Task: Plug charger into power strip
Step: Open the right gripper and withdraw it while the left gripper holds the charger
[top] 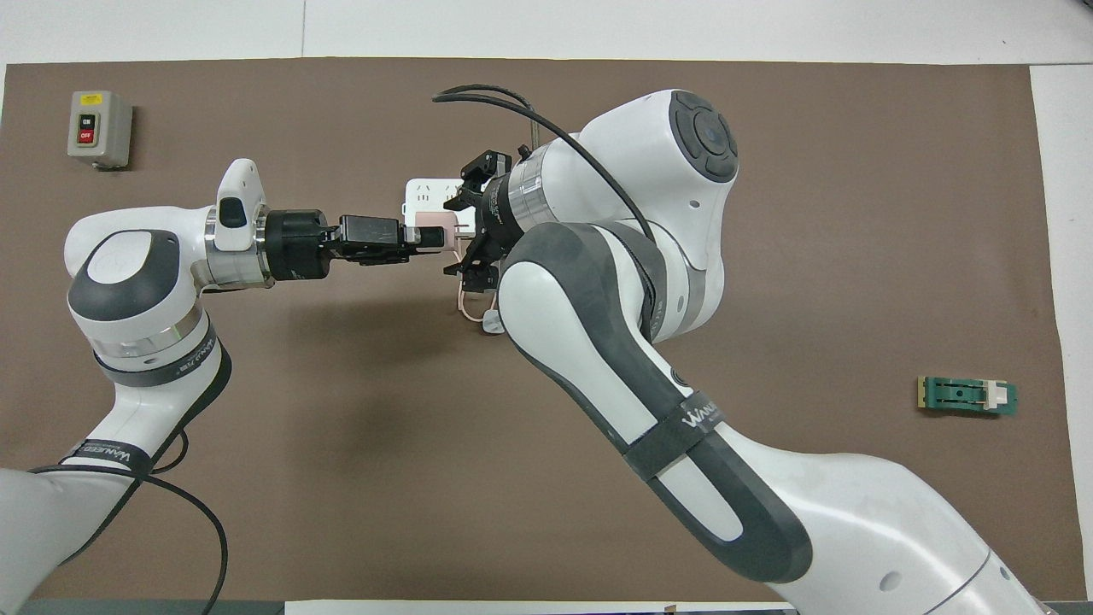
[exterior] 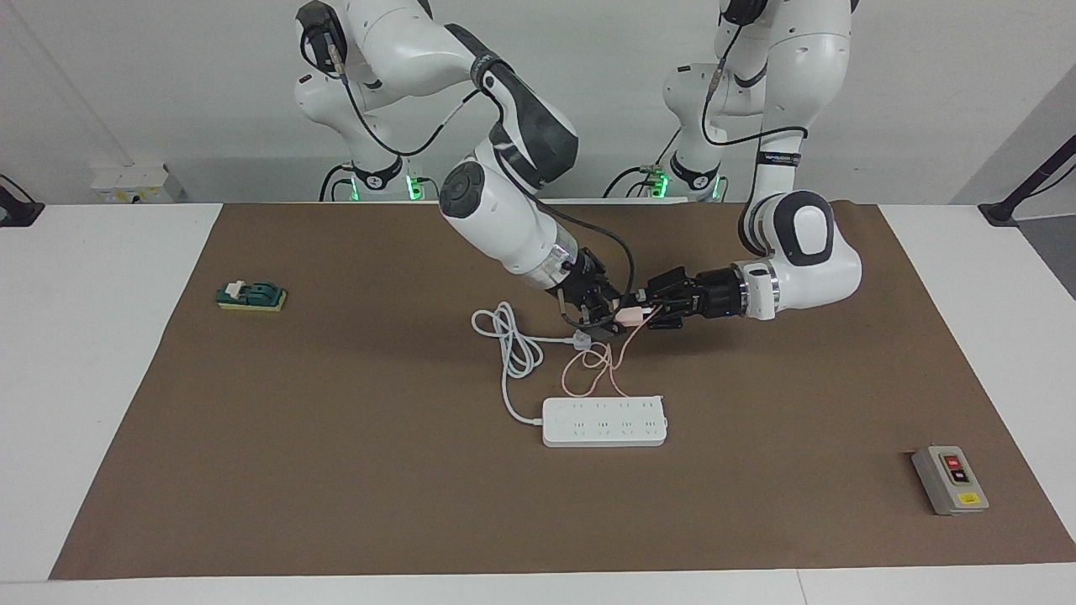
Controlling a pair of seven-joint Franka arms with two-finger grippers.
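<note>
The desk [exterior: 126, 403] carries a wide brown mat [exterior: 336, 487], and I work over the middle of it with both arms reaching in so their ends meet in the air, which I judge to be a hand-over. The power strip [exterior: 604, 422] lies flat with its sockets facing up, farther from me than the meeting point, its thick white cord [exterior: 509, 353] looped on the mat toward my right arm's end; lying that way it offers open outlets from above. My left pincer [exterior: 644, 315] comes in level from the side and is clamped on the charger [exterior: 630, 315], the small pink cube held up off the mat over the stretch between me and the strip, its thin pink cable [exterior: 588, 370] hanging down and coiling on the mat just nearer to me than the strip. A sideways hold like this should leave the prong face free to be turned down toward a socket. My right pincer [exterior: 598, 309] sits right beside the cube; its tips are apart. A grey button box [exterior: 950, 480] and a small green switch [exterior: 251, 296] sit well apart at either end, out of the way.
</note>
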